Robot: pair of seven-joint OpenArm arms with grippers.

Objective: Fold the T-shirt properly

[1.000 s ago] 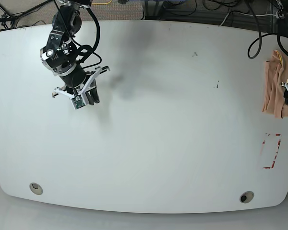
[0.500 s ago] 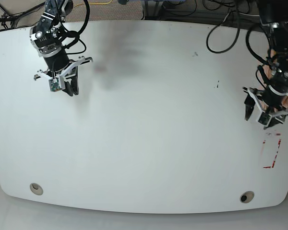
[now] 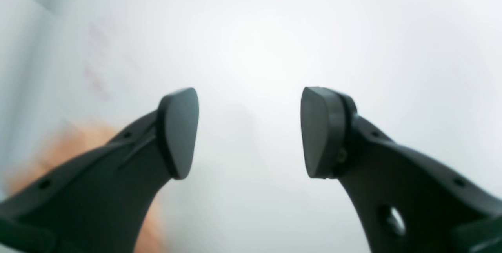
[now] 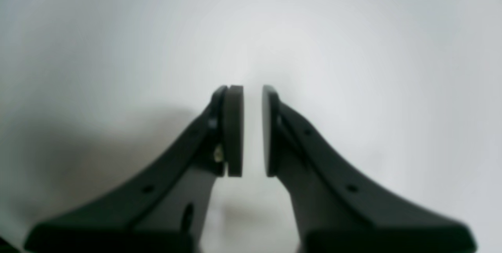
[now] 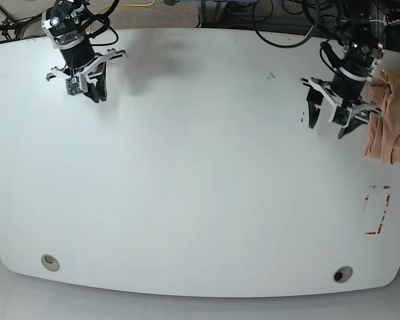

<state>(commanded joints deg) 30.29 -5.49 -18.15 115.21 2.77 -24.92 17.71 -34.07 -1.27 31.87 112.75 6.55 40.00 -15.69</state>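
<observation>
The T-shirt (image 3: 66,147) showed in the left wrist view only as a blurred peach patch low on the left, behind the left gripper (image 3: 249,133), whose jaws stood wide apart with nothing between them; the table (image 3: 255,29) beyond was bare white, with faint red marks (image 3: 94,64) up left

In the right wrist view the right gripper (image 4: 253,131) had its pads drawn almost together, a thin slit between them, holding nothing over plain tabletop

In the base view the shirt lay bunched in a folded heap at the table's far right edge (image 5: 390,127), seemingly set aside, with the left gripper (image 5: 330,120) just beside it and the right gripper (image 5: 85,85) well apart at the opposite top corner; the wide middle of the table lay open, and a red outline (image 5: 377,210) sat near the right edge
</observation>
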